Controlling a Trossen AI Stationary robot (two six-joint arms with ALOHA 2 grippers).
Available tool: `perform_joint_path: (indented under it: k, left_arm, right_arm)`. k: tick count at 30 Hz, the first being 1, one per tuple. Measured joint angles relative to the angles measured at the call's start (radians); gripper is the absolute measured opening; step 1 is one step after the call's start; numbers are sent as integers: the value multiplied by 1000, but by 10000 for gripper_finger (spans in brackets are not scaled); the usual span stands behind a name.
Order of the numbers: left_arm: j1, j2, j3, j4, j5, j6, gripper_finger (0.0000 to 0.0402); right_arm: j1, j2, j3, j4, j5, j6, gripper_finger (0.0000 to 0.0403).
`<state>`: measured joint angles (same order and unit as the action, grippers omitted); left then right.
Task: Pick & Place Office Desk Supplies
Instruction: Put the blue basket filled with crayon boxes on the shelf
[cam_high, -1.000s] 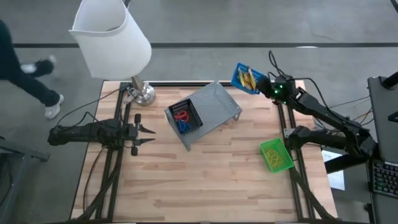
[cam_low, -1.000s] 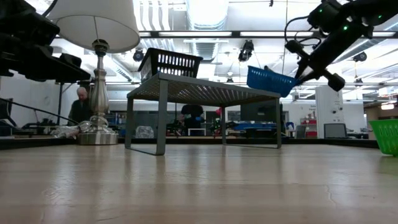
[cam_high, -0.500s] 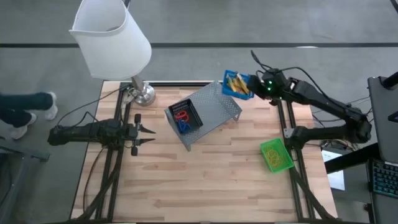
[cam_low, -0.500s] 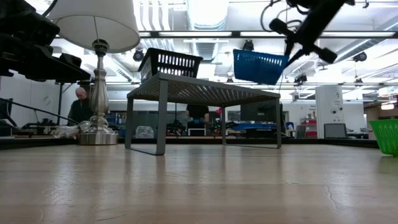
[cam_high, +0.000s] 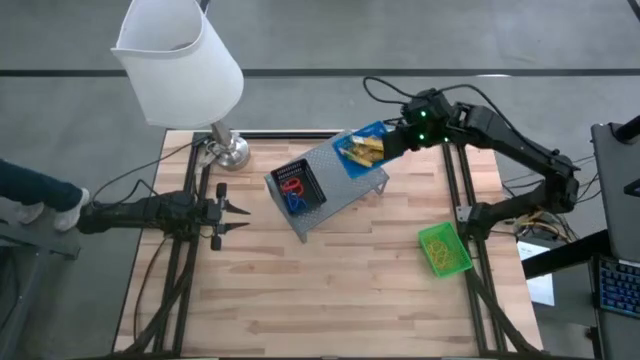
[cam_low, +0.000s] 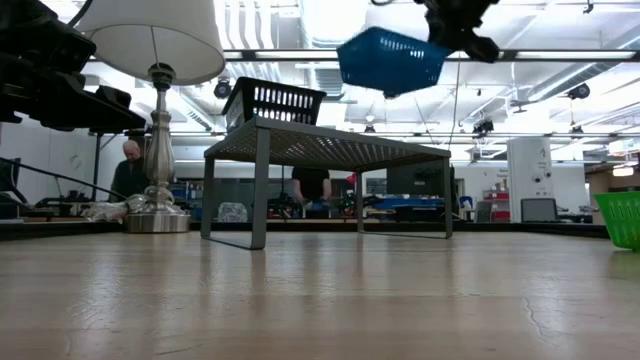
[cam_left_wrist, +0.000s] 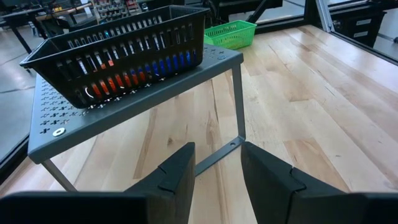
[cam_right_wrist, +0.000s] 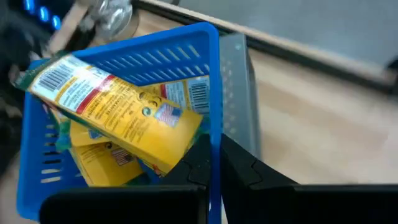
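One pincer (cam_high: 392, 141) — clamps blue bin (cam_high: 362, 152) aloft.

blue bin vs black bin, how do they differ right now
The blue bin hangs in the air, its rim pinched by the right gripper; the black bin rests on the grey metal shelf. The blue bin holds yellow packets; the black bin holds red and blue loops. Both are small slatted bins.

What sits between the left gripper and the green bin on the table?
In the high view, the grey metal shelf with the black bin on it lies between the left gripper and the green bin.
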<state>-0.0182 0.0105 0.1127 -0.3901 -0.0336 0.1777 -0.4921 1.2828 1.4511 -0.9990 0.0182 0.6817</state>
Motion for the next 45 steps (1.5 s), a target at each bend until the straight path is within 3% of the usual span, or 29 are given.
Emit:
perform_joint_path:
  k: [9, 18, 27, 35, 45]
  left_arm:
    - [0, 0, 0, 0, 0, 0, 133]
    - [0, 0, 0, 0, 0, 0, 133]
    - [0, 0, 0, 0, 0, 0, 133]
    - [0, 0, 0, 0, 0, 0, 133]
    - [0, 0, 0, 0, 0, 0, 133]
  right_arm:
    - [-6, 133, 198, -196, -18, -520, 12]
    - [-15, 306, 355, -260, -43, -972, 12]
    - [-107, 481, 579, -372, -298, -1190, 10]
    - [-131, 622, 737, -477, -353, -1503, 9]
    - [-196, 792, 906, -563, -549, -1617, 9]
